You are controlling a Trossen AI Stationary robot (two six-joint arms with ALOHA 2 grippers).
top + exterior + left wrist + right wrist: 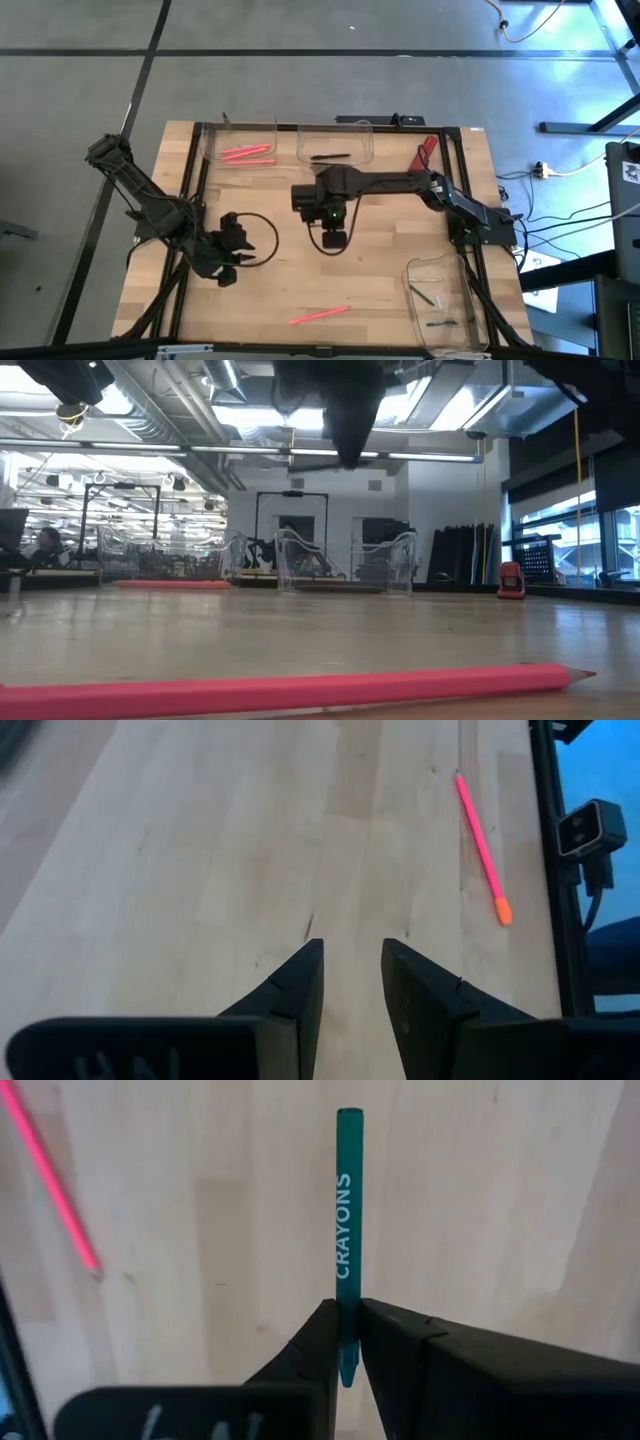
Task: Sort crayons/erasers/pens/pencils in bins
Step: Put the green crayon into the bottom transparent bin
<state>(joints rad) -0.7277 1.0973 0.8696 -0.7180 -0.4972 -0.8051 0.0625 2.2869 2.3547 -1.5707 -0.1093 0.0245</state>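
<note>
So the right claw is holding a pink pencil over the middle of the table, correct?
Not quite. The right claw is over the middle of the table, but it grips a green crayon, not a pink pencil. The right wrist view shows the word CRAYONS on it; a pink pencil lies on the table.

My right gripper (348, 1342), black, holds a teal crayon (347, 1210) printed with pale lettering. The table (380, 280) is light, blond wood in planks. A pink-red pencil (319, 316) with an orange tip lies on it. The bins (336, 143) are clear; one holds pink-red sticks (246, 153).
</note>
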